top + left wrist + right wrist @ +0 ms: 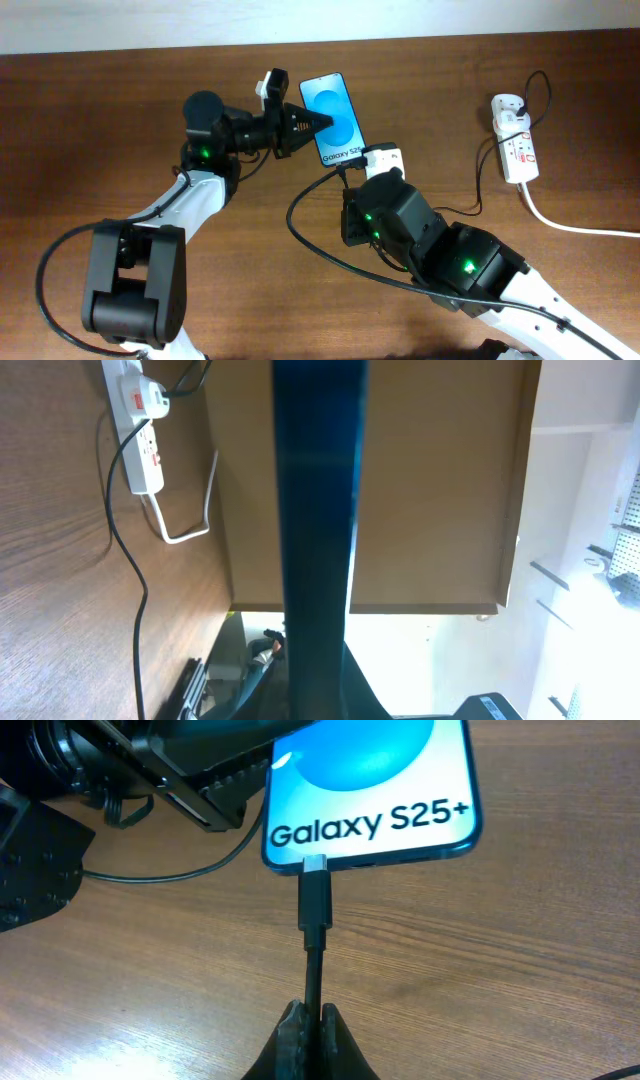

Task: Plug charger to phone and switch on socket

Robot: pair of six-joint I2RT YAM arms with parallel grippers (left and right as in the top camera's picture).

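Note:
The phone shows a bright blue screen and is held up tilted above the table's far middle. My left gripper is shut on its left edge. In the left wrist view the phone is seen edge-on as a dark blue band between the jaws. My right gripper is shut on the thin black charger cable just below the phone. The charger's plug tip sits at the phone's bottom port with a bit of metal still showing. The white socket lies at the far right, and also shows in the left wrist view.
The charger cable loops over the table in front of my right arm and runs on to the socket. A thick white cord leads from the socket to the right edge. My left arm's base stands at the front left.

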